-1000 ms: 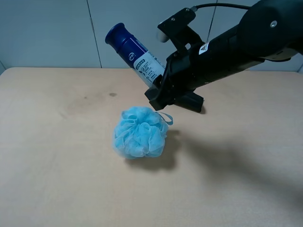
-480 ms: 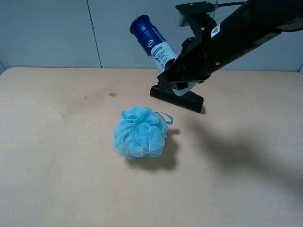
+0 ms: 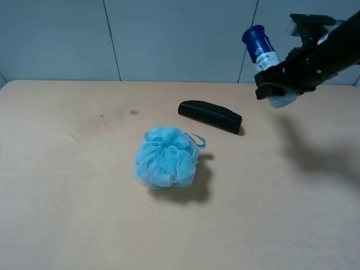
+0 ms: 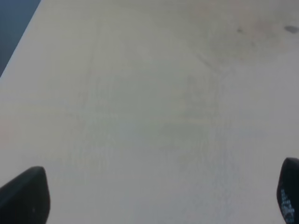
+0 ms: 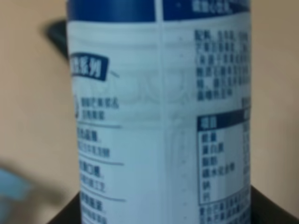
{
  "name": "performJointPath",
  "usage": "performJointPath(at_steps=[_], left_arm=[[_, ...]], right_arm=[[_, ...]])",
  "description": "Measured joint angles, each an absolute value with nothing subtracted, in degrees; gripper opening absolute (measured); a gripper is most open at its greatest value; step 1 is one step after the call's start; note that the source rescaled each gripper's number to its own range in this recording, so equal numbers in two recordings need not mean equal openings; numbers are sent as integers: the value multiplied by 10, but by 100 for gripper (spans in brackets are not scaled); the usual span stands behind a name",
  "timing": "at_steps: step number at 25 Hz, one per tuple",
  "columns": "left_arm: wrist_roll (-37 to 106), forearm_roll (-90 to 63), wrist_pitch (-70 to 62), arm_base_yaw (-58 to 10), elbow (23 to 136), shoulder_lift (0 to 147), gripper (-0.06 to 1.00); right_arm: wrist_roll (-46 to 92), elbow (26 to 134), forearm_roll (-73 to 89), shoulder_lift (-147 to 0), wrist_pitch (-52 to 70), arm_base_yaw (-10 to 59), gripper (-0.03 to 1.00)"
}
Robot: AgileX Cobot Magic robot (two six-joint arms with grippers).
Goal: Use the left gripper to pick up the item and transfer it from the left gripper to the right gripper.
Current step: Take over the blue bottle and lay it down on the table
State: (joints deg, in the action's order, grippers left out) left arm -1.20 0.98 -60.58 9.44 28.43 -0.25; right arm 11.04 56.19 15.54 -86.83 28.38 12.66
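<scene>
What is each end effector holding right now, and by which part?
The right end effector grips the bottle by its white lower end, blue cap up. The left end effector is open, holding nothing.

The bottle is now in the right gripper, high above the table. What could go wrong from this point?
1. The right gripper holds the bottle near its lower end and tilted, so it might slip or pivot.
2. If it drops, it would fall to the table, perhaps near the black case.

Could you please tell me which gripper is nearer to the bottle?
Right. The right gripper holds the bottle above the table; the left gripper is off the high view, its camera showing only bare table.
</scene>
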Motion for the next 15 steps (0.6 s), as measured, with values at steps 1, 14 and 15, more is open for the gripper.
performJointPath(at_steps=[1,14,15], left_arm=[[-12,10,-606,94,284,-3,95],[-12,10,-606,94,284,-3,95],[-12,10,-606,94,284,-3,95]], right_arm=[[110,549,155,-868,281,105,0],[126,397,162,-868,215,14,0],[126,393,162,-868,212,14,0]])
